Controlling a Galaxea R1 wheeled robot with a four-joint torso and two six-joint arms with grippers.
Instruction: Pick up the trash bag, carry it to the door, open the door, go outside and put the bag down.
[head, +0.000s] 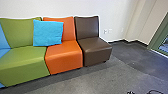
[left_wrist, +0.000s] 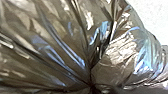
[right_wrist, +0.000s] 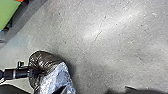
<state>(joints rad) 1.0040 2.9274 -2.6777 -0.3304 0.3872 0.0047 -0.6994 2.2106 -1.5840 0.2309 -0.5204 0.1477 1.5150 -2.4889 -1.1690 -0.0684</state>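
Four seats are counted in the head view: blue seat (head: 3, 56) cut off at 9 o'clock, green seat (head: 22, 58) at 10, orange seat (head: 63, 56) at 11, brown seat (head: 96, 51) towards 1. One cushion (head: 48, 33) is propped against the backs; a green frame (head: 157, 40) is cut off at 2. In the left wrist view, one trash bag (left_wrist: 57, 47) is seen close up, folds gathered. In the right wrist view, its neck is seen gripped by the left hand (right_wrist: 35, 72), with floor (right_wrist: 112, 50) behind. The right hand's state cannot be told.
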